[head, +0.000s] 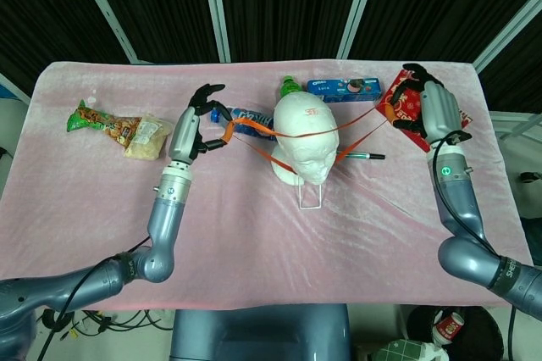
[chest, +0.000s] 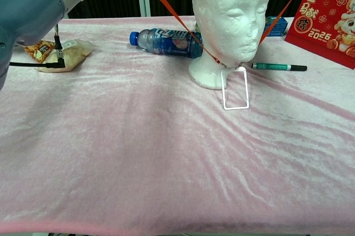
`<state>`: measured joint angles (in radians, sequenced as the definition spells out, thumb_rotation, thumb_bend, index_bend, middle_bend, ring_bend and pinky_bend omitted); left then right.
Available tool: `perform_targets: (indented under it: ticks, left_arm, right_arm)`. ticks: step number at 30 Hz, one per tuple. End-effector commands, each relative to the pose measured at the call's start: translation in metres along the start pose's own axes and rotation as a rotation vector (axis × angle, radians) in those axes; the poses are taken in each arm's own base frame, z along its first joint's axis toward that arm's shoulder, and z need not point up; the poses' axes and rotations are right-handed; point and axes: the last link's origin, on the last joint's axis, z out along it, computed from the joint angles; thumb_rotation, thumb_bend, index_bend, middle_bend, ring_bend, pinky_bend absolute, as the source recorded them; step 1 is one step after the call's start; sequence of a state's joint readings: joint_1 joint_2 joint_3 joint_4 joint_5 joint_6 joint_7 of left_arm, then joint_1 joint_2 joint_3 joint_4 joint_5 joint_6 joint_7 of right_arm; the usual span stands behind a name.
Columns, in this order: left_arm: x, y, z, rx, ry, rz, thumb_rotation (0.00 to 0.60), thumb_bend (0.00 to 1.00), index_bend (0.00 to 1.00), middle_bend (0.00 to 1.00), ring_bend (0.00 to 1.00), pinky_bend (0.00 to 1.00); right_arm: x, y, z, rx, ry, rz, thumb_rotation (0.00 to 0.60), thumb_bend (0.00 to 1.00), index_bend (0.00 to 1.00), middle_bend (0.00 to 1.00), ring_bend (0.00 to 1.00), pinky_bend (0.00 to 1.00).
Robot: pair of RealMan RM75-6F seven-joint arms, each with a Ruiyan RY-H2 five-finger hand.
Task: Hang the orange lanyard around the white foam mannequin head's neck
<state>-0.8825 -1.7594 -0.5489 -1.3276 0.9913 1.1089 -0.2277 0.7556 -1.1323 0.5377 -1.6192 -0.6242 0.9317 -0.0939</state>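
Orange lanyard [head: 315, 131] stretching left-right across crown of white foam mannequin head [head: 306, 138] at frame centre. Left hand [head: 191, 127] pinching left end, right hand [head: 426, 108] gripping right end; loop needing lowering behind head toward neck.

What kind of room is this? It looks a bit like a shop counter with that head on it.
Probably a robot test lab, not a shop. A table under a pink cloth holds unrelated props: a white foam mannequin head, a drink bottle, a red calendar. Black curtains hang behind, and loose cables trail below the table's front edge.
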Motion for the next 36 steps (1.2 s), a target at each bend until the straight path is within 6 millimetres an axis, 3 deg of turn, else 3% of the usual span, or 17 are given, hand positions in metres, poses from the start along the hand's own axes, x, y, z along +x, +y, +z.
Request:
perform_targets:
  ticks: [1, 18, 36]
  left_arm:
    - [0.002, -0.003, 0.005, 0.006, 0.025, -0.006, 0.600, 0.45, 0.58, 0.15, 0.00, 0.00]
    - [0.007, -0.027, 0.026, 0.038, 0.130, -0.027, 0.600, 0.45, 0.58, 0.15, 0.00, 0.00]
    - [0.002, -0.049, 0.041, 0.097, 0.141, -0.052, 0.600, 0.45, 0.58, 0.15, 0.00, 0.00]
  right_arm:
    - [-0.003, -0.002, 0.009, -0.014, -0.014, 0.003, 0.600, 0.47, 0.71, 0.16, 0.18, 0.16]
    - [-0.017, -0.004, 0.033, -0.038, -0.064, -0.005, 0.600, 0.47, 0.71, 0.16, 0.18, 0.16]
    - [-0.047, -0.033, 0.077, -0.032, -0.082, -0.005, 0.600, 0.47, 0.71, 0.16, 0.18, 0.16]
